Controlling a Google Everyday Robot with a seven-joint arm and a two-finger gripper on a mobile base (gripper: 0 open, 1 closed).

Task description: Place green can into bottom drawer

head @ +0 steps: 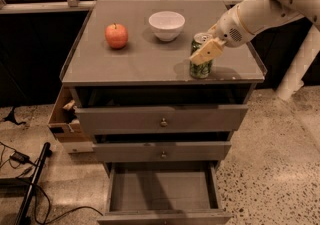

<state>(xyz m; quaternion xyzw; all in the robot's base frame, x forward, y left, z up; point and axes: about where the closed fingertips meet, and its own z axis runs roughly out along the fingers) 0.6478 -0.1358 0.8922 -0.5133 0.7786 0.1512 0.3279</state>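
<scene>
The green can (200, 68) stands upright on the cabinet top near its front right edge. My gripper (205, 50) comes in from the right and is closed around the can's upper half, with one tan finger (206, 52) across its front. The bottom drawer (162, 191) is pulled open below, and its grey floor is bare. The two upper drawers with small knobs are shut or nearly shut.
A red apple (116, 35) and a white bowl (166, 24) sit further back on the cabinet top (145, 61). A cardboard box (65, 121) stands at the cabinet's left side. Cables and a black pole (30, 189) lie on the floor at the left.
</scene>
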